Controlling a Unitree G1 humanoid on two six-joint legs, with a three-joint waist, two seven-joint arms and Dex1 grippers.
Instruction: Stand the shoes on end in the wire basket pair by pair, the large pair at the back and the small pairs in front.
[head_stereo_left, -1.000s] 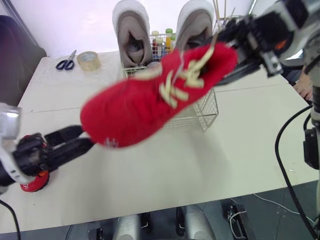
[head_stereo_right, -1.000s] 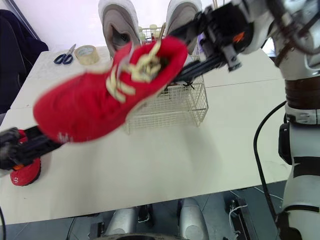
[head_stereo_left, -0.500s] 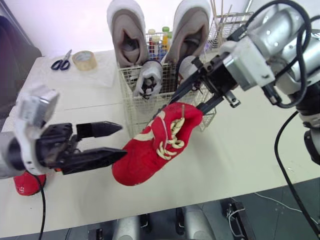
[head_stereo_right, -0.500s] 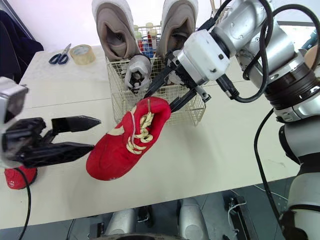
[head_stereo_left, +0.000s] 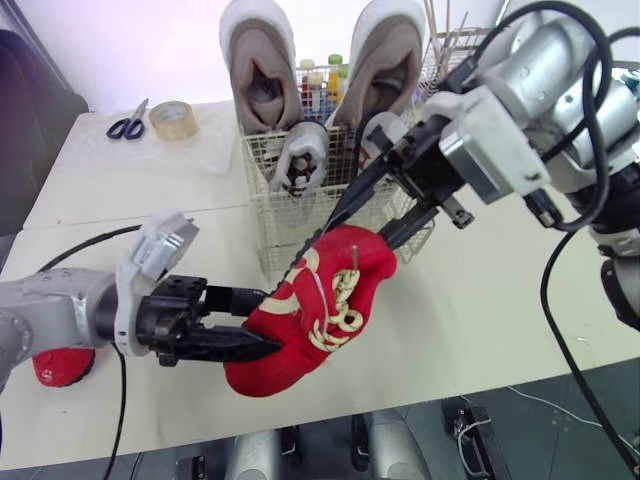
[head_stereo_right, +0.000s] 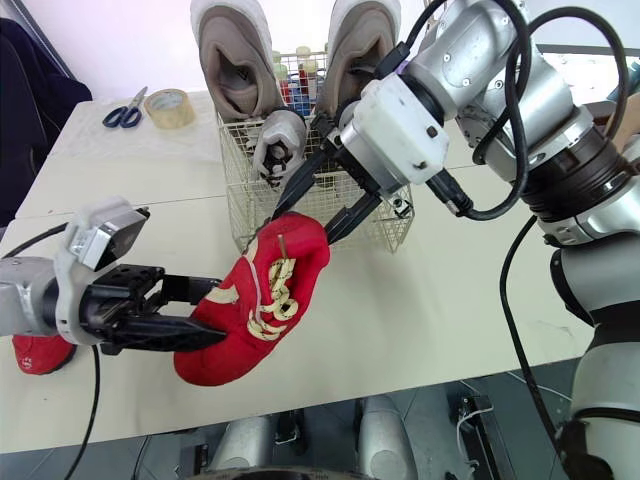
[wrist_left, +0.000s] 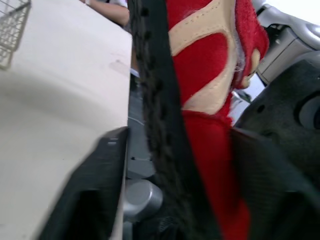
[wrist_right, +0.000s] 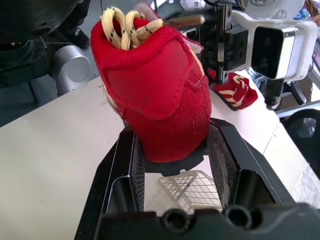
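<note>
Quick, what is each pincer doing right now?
Left pincer: around the toe of the red shoe; grip cannot be told.
Right pincer: closed on the red shoe, at its heel.

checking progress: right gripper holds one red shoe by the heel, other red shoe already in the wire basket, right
No. The right gripper holds one red shoe by the heel, but the other red shoe lies on the table, outside the wire basket, as the left eye view shows.
</note>
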